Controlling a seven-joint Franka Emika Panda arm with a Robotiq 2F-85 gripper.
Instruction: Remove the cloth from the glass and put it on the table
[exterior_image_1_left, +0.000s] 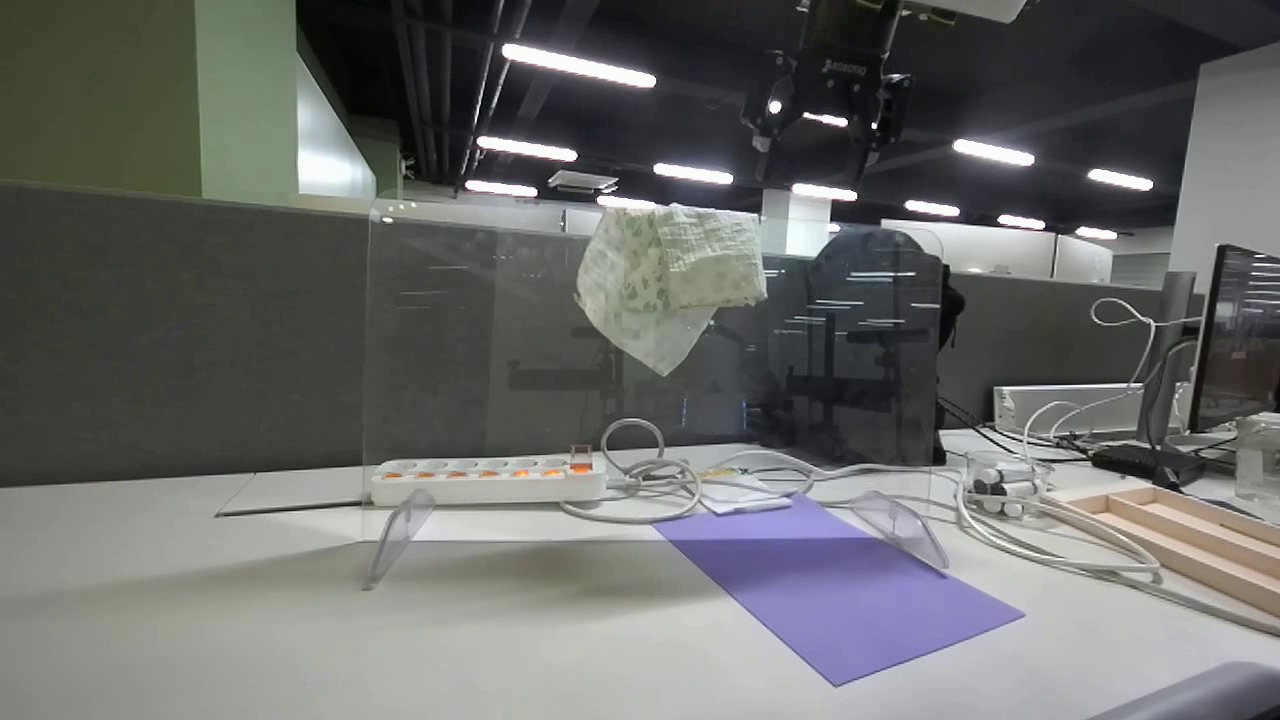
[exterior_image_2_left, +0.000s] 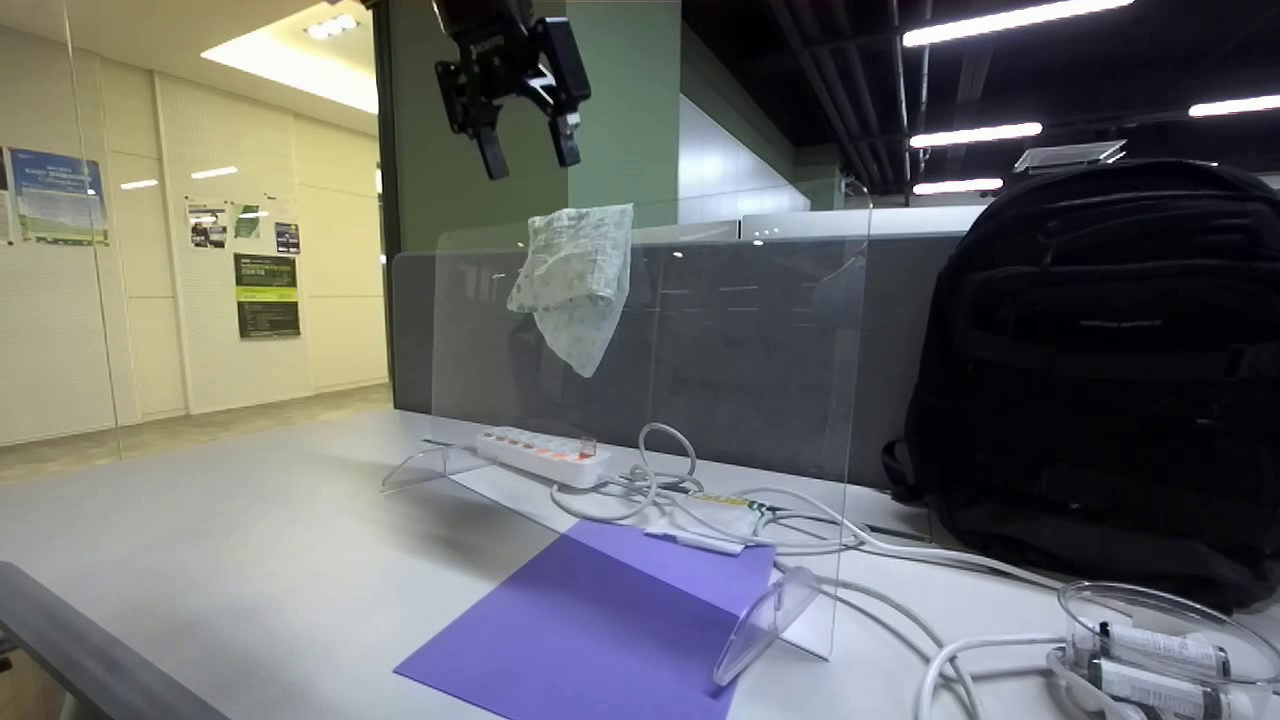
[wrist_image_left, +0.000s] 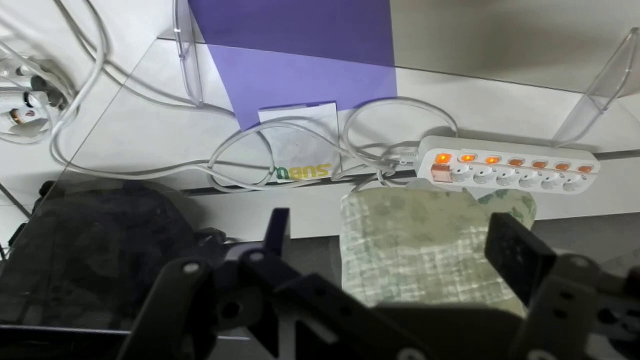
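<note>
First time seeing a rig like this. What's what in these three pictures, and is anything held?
The machine is a robot arm ending in two black fingers, spread apart and holding nothing. Two pictures are exterior views, taken from outside it; the third is the wrist view, looking down past the fingers. A pale green-and-white patterned cloth hangs over the top edge of a clear upright panel. On the white table lie a long white plastic power strip, a flat purple rectangular sheet and loops of pale cable.

White table (exterior_image_1_left: 200, 620) bearing purple sheet (exterior_image_1_left: 830, 590); power strip (exterior_image_1_left: 490, 487) (lit orange); cables (wrist_image_left: 145, 174); glass panel (exterior_image_1_left: 450, 350)
</note>
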